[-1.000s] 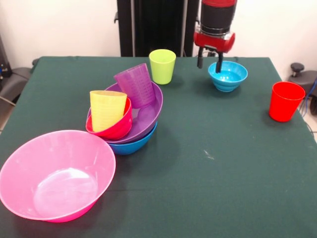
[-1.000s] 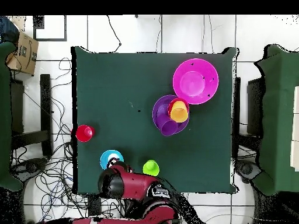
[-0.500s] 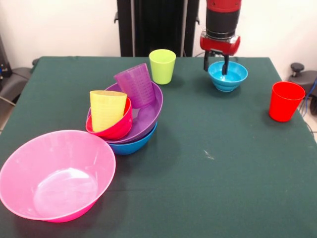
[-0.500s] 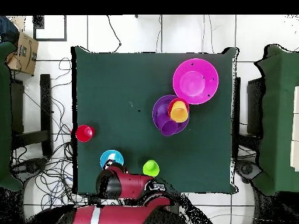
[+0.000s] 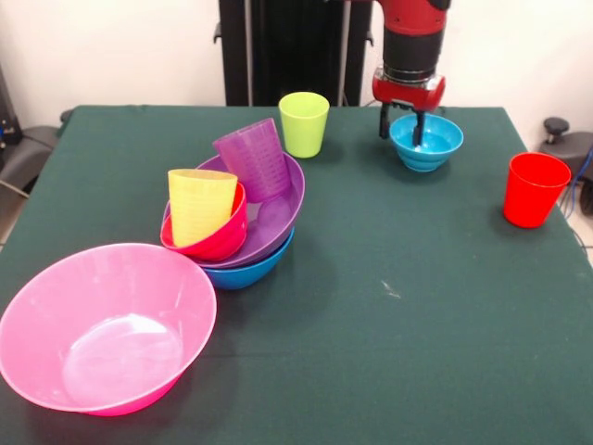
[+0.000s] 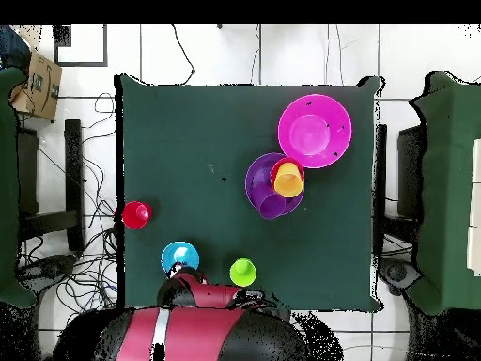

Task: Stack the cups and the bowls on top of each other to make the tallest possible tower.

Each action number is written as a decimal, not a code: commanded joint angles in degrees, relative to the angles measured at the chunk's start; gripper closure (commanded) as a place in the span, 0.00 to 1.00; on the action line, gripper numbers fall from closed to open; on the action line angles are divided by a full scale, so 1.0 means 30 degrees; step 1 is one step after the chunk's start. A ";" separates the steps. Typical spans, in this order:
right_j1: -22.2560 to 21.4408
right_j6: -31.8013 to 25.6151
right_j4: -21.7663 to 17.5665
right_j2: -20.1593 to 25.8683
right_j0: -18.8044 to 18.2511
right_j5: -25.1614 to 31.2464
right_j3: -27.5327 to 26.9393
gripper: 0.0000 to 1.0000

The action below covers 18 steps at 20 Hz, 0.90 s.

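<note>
Gripper [image 5: 402, 126] hangs from the red and black arm at the far side of the dark green cloth-covered surface [image 5: 398, 306], its two dark fingers parted wide and straddling the left rim of the small light blue plastic bowl [image 5: 426, 142]: one finger outside the wall, the other dipping inside. Nothing is clamped that I can see. The bowl sits directly beneath and slightly to the right of the gripper, so the coming move looks like a straight pinch on that thin rim.

Bowl: round, no long axis, glossy, smooth, likely slippery.

The tower [image 5: 236, 218] stands well apart, toward table centre: medium blue bowl [image 5: 248, 267] as base, large purple bowl [image 5: 269, 218] nested in it, small red bowl [image 5: 218, 239] tilted inside holding the opaque yellow cup [image 5: 200, 204], and the ribbed translucent purple cup [image 5: 254, 159] leaning.

Loose pieces: lime green tumbler [image 5: 304, 123] upright near the light blue bowl; red tumbler [image 5: 534, 189] upright by the table edge; very large translucent pink bowl [image 5: 104, 326] nearest the front camera.
</note>
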 commanded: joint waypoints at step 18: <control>0.1694 0.2324 -0.0544 0.0644 -0.0166 -0.1349 -0.2218 1.00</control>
